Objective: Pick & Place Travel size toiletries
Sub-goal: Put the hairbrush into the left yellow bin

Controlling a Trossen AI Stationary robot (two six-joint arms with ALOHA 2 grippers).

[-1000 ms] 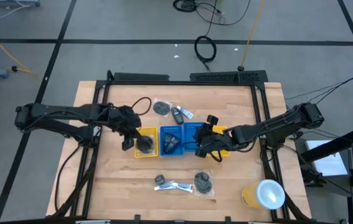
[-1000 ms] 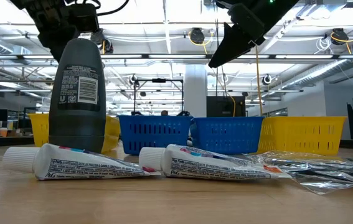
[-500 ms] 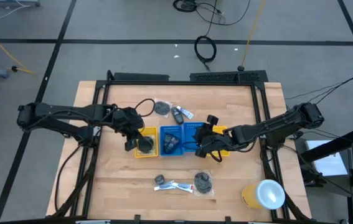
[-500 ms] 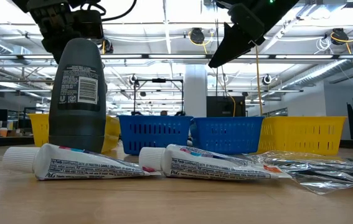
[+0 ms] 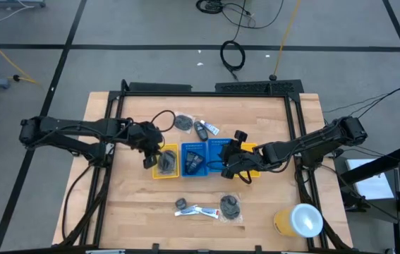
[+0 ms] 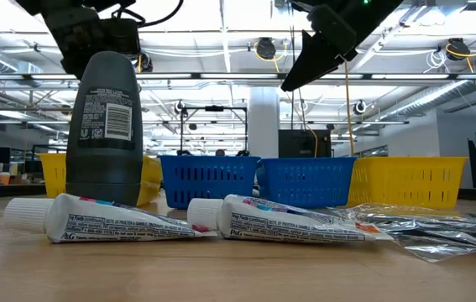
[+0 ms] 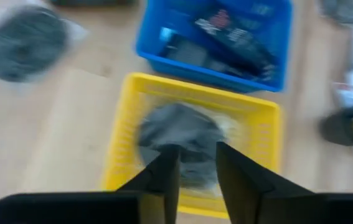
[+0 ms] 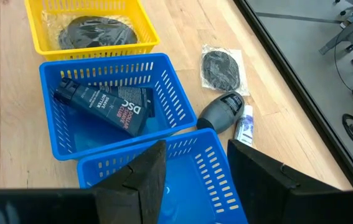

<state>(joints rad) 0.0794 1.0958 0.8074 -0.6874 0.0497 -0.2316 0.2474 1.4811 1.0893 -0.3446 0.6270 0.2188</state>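
My left gripper (image 5: 150,158) hangs open just above the left yellow tray (image 5: 155,173), its fingers (image 7: 164,171) over a grey mesh pad (image 7: 179,134) that lies flat on the tray's floor. My right gripper (image 5: 231,166) is open and empty above the second blue tray (image 8: 182,168). The first blue tray (image 8: 51,134) holds a dark tube (image 8: 101,102). At the far side lie a wrapped mesh pad (image 5: 183,121), a dark bottle (image 5: 200,130) and a white tube (image 5: 213,129). Near the front stand a dark bottle (image 6: 103,126), two white tubes (image 6: 292,220) and another pad (image 5: 230,207).
Four trays stand in a row at mid-table; the right yellow one (image 5: 252,149) lies under my right arm. A large yellow-and-white cylinder (image 5: 299,220) lies at the near right corner. A black frame (image 5: 207,88) borders the table's far side.
My left gripper has shifted a little toward the table's right edge, over the left yellow tray. It has let go of the mesh pad, which now lies in the tray. My right arm has kept still.
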